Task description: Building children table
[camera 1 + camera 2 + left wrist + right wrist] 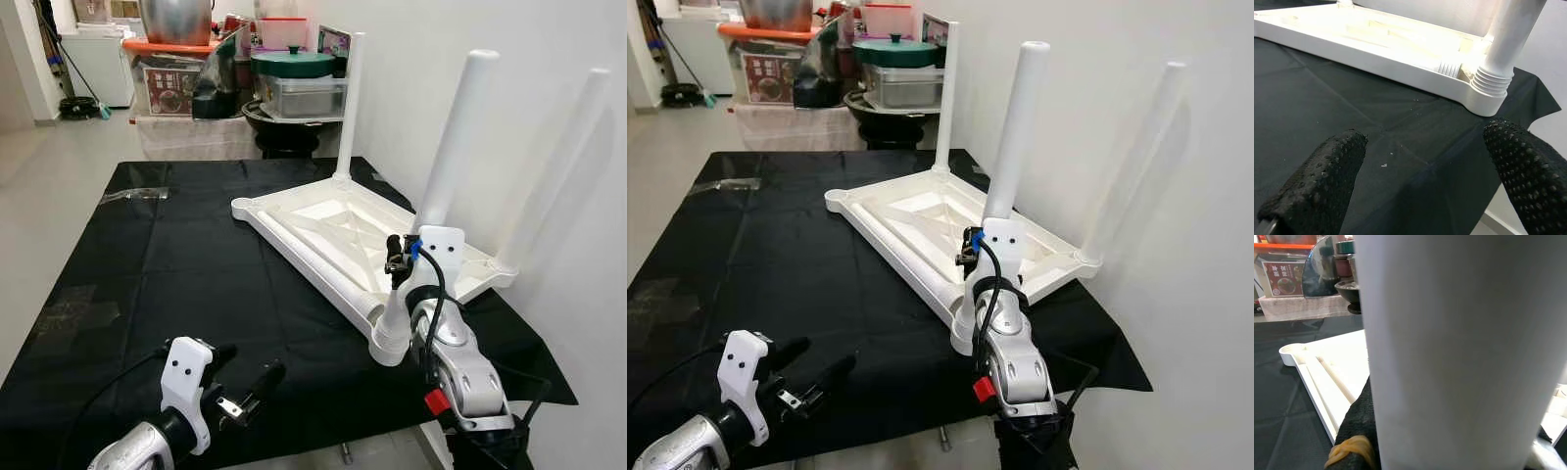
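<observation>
The white plastic children table top (pixel 323 240) lies upside down on a black cloth (pixel 167 255) which covers the desk, close to the white wall on the right. Three legs stand up from its corners: the near-right leg (pixel 446 171), the far-right leg (pixel 554 171) close to the wall, and the far-left leg (pixel 351 103). The near-left corner socket (pixel 242 208) has no leg yet.

The right end effector (pixel 402 257) is closed around the lower part of the near-right leg, a little above the ribbed collar (pixel 1492 81) where the leg enters the corner. In the right wrist view a black finger (pixel 1359 418) presses against the leg surface. I judge that this leg is being screwed or pushed into its socket.

The left end effector (pixel 245 377) hovers over the cloth at the near left, its two black fingers (pixel 1322 181) wide apart and holding nothing. It is apart from the table top.

What could go wrong: the table top is light and nothing holds it down, so a twist on the leg may turn or slide the whole top on the smooth cloth toward the near edge of the desk. If the leg is pushed at an angle, the thread may cross and jam. The fourth leg is not seen on the cloth.

Behind the desk stand storage boxes (pixel 171 78) and a green pot (pixel 294 64).
</observation>
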{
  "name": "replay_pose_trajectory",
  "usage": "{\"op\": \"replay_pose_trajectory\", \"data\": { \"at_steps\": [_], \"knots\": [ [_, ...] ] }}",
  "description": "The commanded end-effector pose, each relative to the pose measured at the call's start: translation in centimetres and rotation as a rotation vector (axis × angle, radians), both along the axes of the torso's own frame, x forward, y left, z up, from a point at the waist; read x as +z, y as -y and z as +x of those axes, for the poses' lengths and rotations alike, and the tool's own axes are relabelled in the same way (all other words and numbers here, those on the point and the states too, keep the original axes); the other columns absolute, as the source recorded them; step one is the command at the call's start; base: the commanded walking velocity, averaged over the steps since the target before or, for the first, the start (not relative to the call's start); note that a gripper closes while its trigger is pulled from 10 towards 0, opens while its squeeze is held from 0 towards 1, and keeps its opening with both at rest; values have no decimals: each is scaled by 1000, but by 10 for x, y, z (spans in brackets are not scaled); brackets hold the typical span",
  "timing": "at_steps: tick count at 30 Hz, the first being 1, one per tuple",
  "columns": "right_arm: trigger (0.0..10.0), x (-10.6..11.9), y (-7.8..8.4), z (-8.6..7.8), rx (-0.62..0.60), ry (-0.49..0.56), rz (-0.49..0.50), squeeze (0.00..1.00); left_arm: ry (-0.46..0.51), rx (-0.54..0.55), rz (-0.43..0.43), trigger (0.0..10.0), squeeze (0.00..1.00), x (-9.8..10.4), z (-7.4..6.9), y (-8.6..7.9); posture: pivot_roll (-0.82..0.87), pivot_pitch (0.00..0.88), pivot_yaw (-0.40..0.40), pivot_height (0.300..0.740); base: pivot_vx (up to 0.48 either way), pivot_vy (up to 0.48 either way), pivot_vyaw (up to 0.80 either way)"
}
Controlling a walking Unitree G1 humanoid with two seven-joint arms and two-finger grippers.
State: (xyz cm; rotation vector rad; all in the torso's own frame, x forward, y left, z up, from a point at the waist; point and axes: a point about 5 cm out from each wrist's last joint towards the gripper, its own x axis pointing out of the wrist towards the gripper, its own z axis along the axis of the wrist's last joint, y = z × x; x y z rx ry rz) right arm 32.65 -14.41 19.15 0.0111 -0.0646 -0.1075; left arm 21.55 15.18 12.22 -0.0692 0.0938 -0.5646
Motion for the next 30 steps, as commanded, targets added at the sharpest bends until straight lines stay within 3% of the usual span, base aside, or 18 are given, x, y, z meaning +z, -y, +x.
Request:
{"op": "replay_pose_trajectory", "data": {
  "at_steps": [1, 30],
  "knots": [
    [10000, 0, 19, 0, -86, -8, -81, 0, -5, -12, 9, 10000, 0, -3, 1, 2, 84, 0, -52, 740, 0, 0, 0],
    [10000, 20, 16, 4, -45, 47, -112, 0, -9, -30, 5, 10000, 0, -4, 1, 6, 73, 0, -50, 740, 0, 0, 0]
  ]
}}
